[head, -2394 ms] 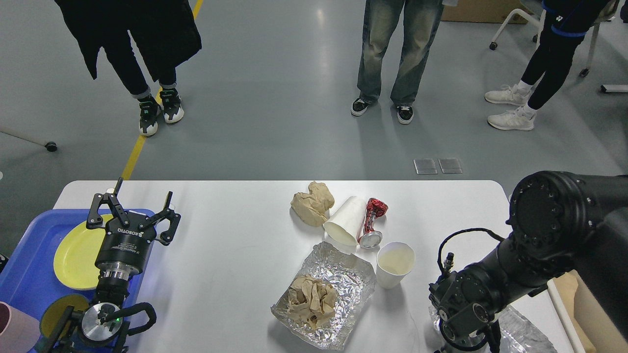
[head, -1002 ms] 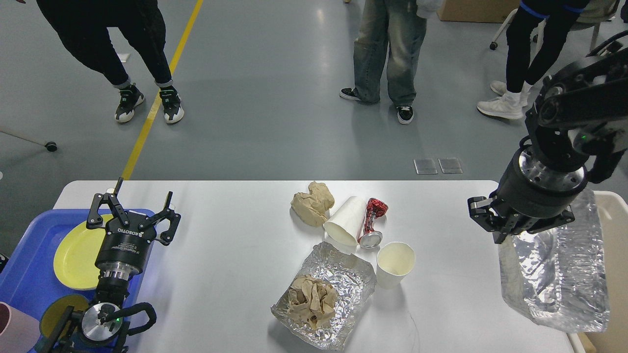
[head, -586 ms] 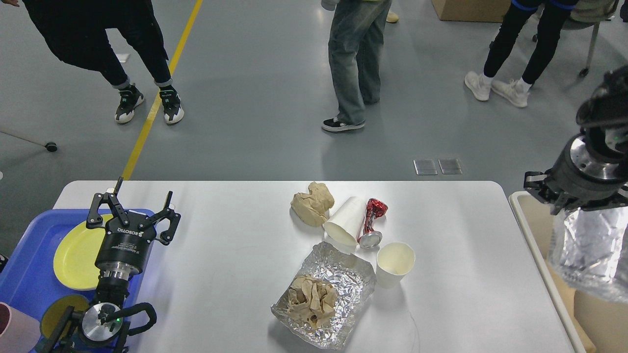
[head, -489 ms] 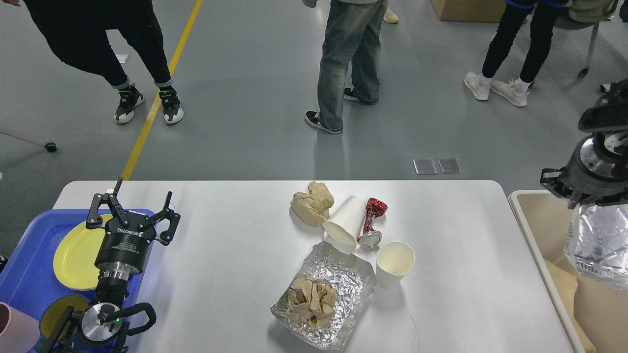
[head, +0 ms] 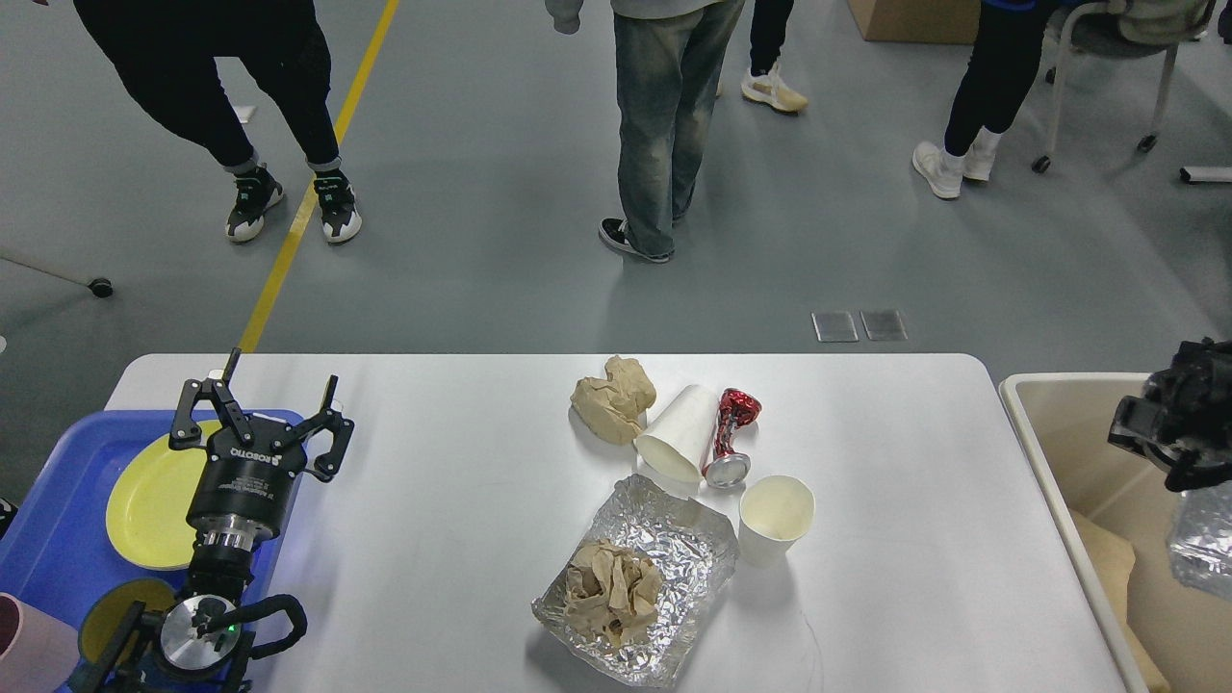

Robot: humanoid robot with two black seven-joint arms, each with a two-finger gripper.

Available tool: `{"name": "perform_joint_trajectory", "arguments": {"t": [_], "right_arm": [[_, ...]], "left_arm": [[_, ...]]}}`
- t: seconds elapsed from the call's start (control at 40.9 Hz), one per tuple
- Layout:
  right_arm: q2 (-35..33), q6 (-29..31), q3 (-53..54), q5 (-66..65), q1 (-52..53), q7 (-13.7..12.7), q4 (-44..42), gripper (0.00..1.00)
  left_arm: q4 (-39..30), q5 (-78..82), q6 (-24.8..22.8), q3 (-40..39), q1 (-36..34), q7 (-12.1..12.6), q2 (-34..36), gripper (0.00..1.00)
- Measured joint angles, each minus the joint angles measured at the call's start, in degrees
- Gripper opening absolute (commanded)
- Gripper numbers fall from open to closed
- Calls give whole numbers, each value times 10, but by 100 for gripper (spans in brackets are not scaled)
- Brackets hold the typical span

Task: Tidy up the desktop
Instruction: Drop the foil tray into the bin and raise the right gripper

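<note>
The counter (head: 462, 500) fills the lower half of view, w/ a blue tray (head: 58, 549) overlapping its L end and a beige bin (head: 1044, 423) just off its R edge.

L gripper (head: 260, 409) hovers over the tray edge, jaws wide, holding nothing. R gripper (head: 1169, 433) sits over the bin; it's dark and cut by the frame edge, but the jaws are clamped. A foil sheet (head: 1201, 539) hangs below it, inside the bin's outline; it's still gripped.

Left on the counter, mid-right cluster: paper wad (head: 612, 398), tipped cup (head: 680, 433), crushed can (head: 731, 438), upright cup (head: 775, 520), foil tray (head: 674, 549) w/ another wad (head: 610, 587) on it.

Risks, as I judge them:
- Can touches tipped cup; grabbing one likely nudges the other, maybe rolls it.
- Upright cup sits just beside foil tray; dragging foil could topple it.
- Foil is flimsy; a corner pinch may spill its wad.
- Foil in the bin could snag the R jaws on exit.
</note>
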Motion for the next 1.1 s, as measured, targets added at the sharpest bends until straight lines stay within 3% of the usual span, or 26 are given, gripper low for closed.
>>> {"name": "perform_joint_trajectory", "arguments": {"t": [0.22,0.293,0.44,0.757,0.782,0.855,0.928,1.099], "right_arm": [[24,-20,16,0,-170,5,-163,0],[43,-58,16,2,-234,6,-202,0],[56,-118,15,1,-279,6,-213,0],[61,-132,24,4,-291,5,-213,0],[62,-132,25,4,-291,5,-213,7],[64,-135,31,5,-289,5,-213,60],[66,-142,37,5,-284,4,-213,97],[72,-173,46,5,-250,4,-202,100]], "left_arm": [[0,0,0,0,0,0,0,96],[0,0,0,0,0,0,0,96],[0,0,0,0,0,0,0,96],[0,0,0,0,0,0,0,96],[0,0,0,0,0,0,0,96],[0,0,0,0,0,0,0,96],[0,0,0,0,0,0,0,96],[0,0,0,0,0,0,0,96]]}}
